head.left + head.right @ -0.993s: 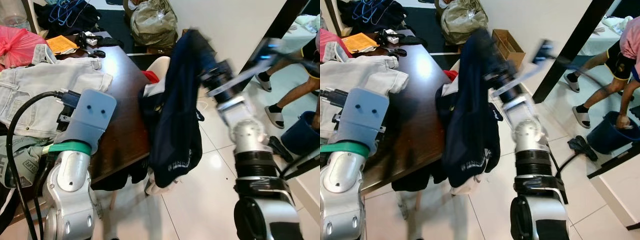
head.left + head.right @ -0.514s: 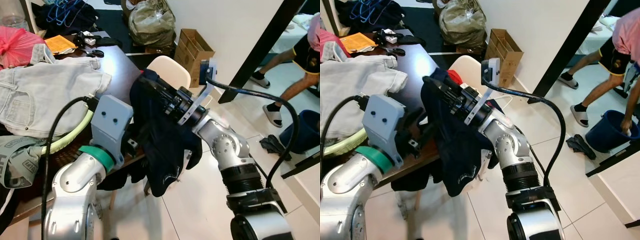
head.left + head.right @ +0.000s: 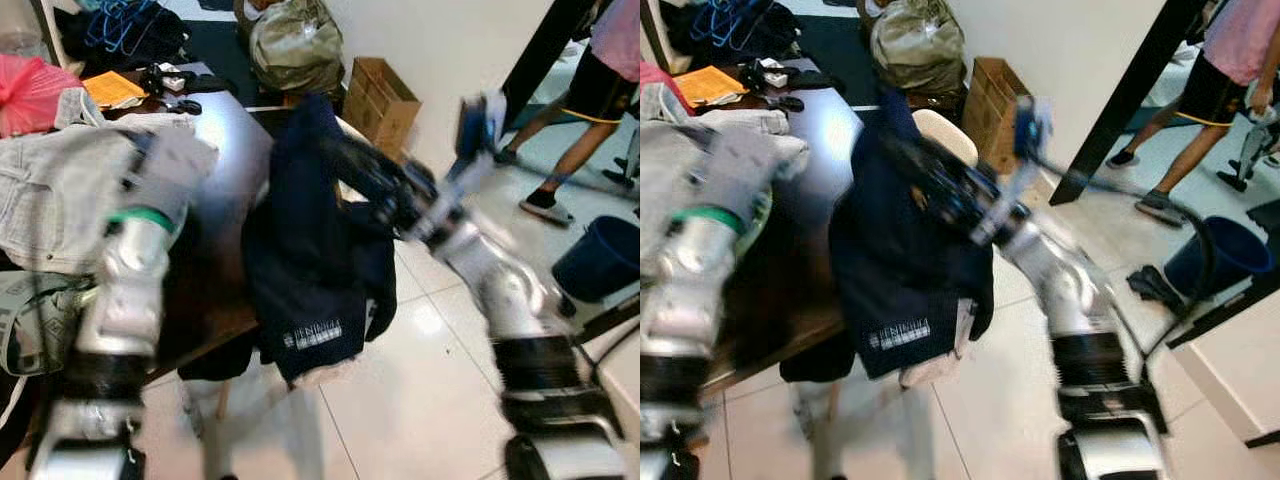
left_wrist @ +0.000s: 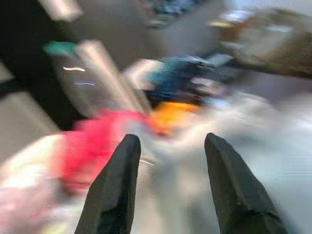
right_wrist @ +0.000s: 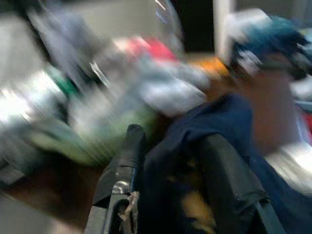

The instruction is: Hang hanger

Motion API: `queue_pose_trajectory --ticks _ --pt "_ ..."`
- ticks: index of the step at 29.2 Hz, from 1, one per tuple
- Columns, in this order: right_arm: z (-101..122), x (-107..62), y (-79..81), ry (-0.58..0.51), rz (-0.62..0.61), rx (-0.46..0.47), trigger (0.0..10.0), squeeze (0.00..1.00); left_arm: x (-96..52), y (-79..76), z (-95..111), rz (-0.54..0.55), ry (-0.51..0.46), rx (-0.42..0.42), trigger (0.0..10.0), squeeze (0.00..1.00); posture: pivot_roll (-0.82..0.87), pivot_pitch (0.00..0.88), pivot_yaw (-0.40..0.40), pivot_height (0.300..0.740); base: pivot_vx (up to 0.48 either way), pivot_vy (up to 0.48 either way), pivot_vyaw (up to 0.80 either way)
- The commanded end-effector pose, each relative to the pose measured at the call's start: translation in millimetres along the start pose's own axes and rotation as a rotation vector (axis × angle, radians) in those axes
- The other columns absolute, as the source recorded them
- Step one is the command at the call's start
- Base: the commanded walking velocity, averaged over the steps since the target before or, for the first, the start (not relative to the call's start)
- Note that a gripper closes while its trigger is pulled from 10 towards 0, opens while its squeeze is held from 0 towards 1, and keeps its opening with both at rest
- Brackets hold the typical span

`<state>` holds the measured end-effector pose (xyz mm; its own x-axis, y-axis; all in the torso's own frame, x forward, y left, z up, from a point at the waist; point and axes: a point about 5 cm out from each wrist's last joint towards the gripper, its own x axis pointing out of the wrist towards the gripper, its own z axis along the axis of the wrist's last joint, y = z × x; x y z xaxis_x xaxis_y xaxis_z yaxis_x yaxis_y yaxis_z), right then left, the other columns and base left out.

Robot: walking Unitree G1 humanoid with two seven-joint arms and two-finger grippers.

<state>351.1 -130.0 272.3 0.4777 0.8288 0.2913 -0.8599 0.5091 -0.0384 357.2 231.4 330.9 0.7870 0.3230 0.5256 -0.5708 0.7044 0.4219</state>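
The pictures are blurry. The right gripper (image 5: 168, 161) is open, with a dark blue shirt (image 3: 310, 250) draped over its fingers. The cloth sits between its two black fingers (image 5: 124, 156). The shirt hangs down from the gripper beside the dark table (image 3: 225, 150), over a pale chair (image 3: 945, 135). It has a small white label (image 3: 312, 334) near its bottom edge. I cannot see a hanger inside the shirt.

The left gripper (image 4: 168, 180) is open and holds nothing. It is up over the table, above pale jeans (image 3: 50, 190). A red bag (image 3: 35, 90) and an orange paper (image 3: 115, 88) lie farther back on the table.

A brown box (image 3: 380, 95) and a green bag (image 3: 295, 45) sit on the floor by the wall. A person (image 3: 1230, 60) stands on the right, near a blue bucket (image 3: 600, 260)
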Motion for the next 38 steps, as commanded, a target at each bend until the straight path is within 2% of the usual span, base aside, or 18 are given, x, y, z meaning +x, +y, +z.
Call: queue_pose_trajectory --ticks 1,2,7,8,10,12,13,14,16,17,18,21,22,24,27,30,33,38 --pt "-23.1 -12.3 -13.4 0.186 -0.109 -0.133 10.0 0.00 0.1 -10.6 -1.3 -0.033 -0.007 0.004 10.0 0.00 0.06 0.195 -0.082 0.740 0.000 0.000 0.00" --pt "-35.5 -21.2 -22.6 0.301 -0.182 -0.215 10.0 0.00 3.8 -10.7 -3.2 -0.022 -0.013 0.021 10.0 0.00 0.05 0.195 -0.079 0.740 0.000 0.000 0.00" --pt "-46.3 -37.6 -37.1 0.420 -0.298 -0.304 10.0 0.00 9.9 -18.0 -7.6 -0.046 -0.030 0.037 10.0 0.00 0.05 0.197 -0.077 0.740 0.000 0.000 0.00" --pt "-40.3 -31.2 -36.9 0.338 -0.331 -0.268 10.0 0.00 5.6 -27.9 -2.0 -0.103 -0.062 0.010 10.0 0.00 0.05 0.200 -0.072 0.740 0.000 0.000 0.00" --pt "-36.6 -21.0 -33.0 0.284 -0.334 -0.278 10.0 0.00 -0.7 -40.0 6.5 -0.167 -0.112 -0.029 10.0 0.00 0.05 0.200 -0.071 0.740 0.000 0.000 0.00" --pt "-38.6 -2.0 -24.9 0.307 -0.317 -0.417 10.0 0.00 -13.8 -55.8 22.5 -0.259 -0.194 -0.084 10.0 0.00 0.05 0.201 -0.069 0.740 0.000 0.000 0.00" --pt "-38.6 -2.0 -24.9 0.307 -0.317 -0.417 10.0 0.00 -13.8 -55.8 22.5 -0.259 -0.194 -0.084 10.0 0.00 0.05 0.201 -0.069 0.740 0.000 0.000 0.00" --pt "-46.8 8.3 -17.6 0.387 -0.239 -0.524 10.0 0.00 -22.7 -59.5 31.8 -0.286 -0.247 -0.080 10.0 0.00 0.06 0.203 -0.073 0.740 0.000 0.000 0.00" --pt "-51.6 12.5 -14.5 0.425 -0.193 -0.562 10.0 0.00 -27.1 -60.4 36.0 -0.295 -0.274 -0.071 10.0 0.00 0.06 0.203 -0.073 0.740 0.000 0.000 0.00" --pt "-46.5 23.5 -6.0 0.352 -0.128 -0.458 10.0 0.00 -35.4 -58.0 44.4 -0.294 -0.313 -0.074 10.0 0.00 0.08 0.205 -0.085 0.740 0.000 0.000 0.00" --pt "-46.5 23.5 -6.0 0.352 -0.128 -0.458 10.0 0.00 -35.4 -58.0 44.4 -0.294 -0.313 -0.074 10.0 0.00 0.08 0.205 -0.085 0.740 0.000 0.000 0.00" --pt "-4.2 42.7 16.1 -0.014 0.070 -0.175 10.0 0.00 -51.4 -46.6 59.4 -0.257 -0.401 -0.065 10.0 0.00 0.09 0.206 -0.099 0.740 0.000 0.000 0.00" --pt "-4.2 42.7 16.1 -0.014 0.070 -0.175 10.0 0.00 -51.4 -46.6 59.4 -0.257 -0.401 -0.065 10.0 0.00 0.09 0.206 -0.099 0.740 0.000 0.000 0.00" --pt "22.3 47.5 23.3 -0.193 0.128 -0.061 10.0 0.00 -58.3 -41.0 63.3 -0.244 -0.432 -0.052 10.0 0.00 0.10 0.207 -0.103 0.740 0.000 0.000 0.00" --pt "33.0 50.3 24.6 -0.267 0.132 -0.018 10.0 0.00 -62.2 -38.7 65.1 -0.245 -0.444 -0.048 10.0 0.00 0.10 0.207 -0.103 0.740 0.000 0.000 0.00" --pt "74.0 61.2 14.4 -0.535 0.049 0.151 10.0 0.00 -79.2 -34.1 71.8 -0.247 -0.458 -0.068 10.0 0.00 0.11 0.202 -0.110 0.740 0.000 0.000 0.00" --pt "87.3 66.6 10.0 -0.618 0.017 0.212 10.0 0.00 -86.2 -29.0 75.3 -0.217 -0.451 -0.087 10.0 0.00 0.12 0.199 -0.113 0.740 0.000 0.000 0.00" --pt "86.1 69.5 12.3 -0.617 -0.004 0.186 10.0 0.00 -88.8 -17.3 77.3 -0.152 -0.446 -0.089 10.0 0.00 0.13 0.195 -0.117 0.740 0.000 0.000 0.00"
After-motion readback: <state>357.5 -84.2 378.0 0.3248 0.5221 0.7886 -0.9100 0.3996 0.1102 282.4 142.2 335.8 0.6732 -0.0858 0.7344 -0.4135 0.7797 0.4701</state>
